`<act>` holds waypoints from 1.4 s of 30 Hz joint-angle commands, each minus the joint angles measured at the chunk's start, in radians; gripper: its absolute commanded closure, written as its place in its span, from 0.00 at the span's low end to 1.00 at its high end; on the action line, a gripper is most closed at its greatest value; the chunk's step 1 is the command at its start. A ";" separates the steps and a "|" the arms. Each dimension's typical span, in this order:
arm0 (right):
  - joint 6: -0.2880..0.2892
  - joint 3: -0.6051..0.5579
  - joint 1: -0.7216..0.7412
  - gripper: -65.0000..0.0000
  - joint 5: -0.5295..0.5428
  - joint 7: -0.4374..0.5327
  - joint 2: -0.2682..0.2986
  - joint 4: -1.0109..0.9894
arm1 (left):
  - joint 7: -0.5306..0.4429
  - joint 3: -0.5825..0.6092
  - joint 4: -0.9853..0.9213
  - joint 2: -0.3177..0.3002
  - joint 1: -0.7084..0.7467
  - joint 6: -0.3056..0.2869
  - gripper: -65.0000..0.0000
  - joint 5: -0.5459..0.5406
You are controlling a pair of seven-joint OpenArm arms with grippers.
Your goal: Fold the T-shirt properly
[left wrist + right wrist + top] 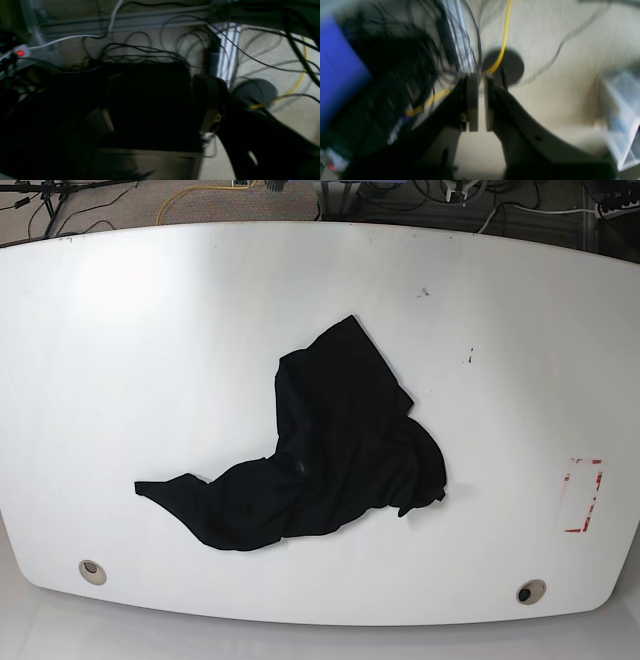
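T-shirt [330, 455] lies crumpled near the middle of the white table [150, 330], unfolded, no arm touching it in the base view. Its long axis runs diagonally: one narrow end trails toward the front-left edge, a peak points to the far side, and the bulk sits to the right. Right gripper [481, 76] looks at the floor, pads nearly together, a thin gap, nothing held. Left gripper [160, 100] is off the table too, jaws spread wide, dark and blurred between them
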 commanded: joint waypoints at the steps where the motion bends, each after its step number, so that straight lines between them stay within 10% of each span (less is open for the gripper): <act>1: 0.002 0.001 -0.002 0.95 -0.002 -0.003 0.010 -0.012 | 0.004 0.002 -0.034 -0.003 0.002 0.006 0.41 0.002; 42: 0.004 0.009 0.016 0.94 -0.002 0.005 0.006 -0.028 | -0.051 -0.014 -0.202 0.010 -0.107 0.016 0.41 0.075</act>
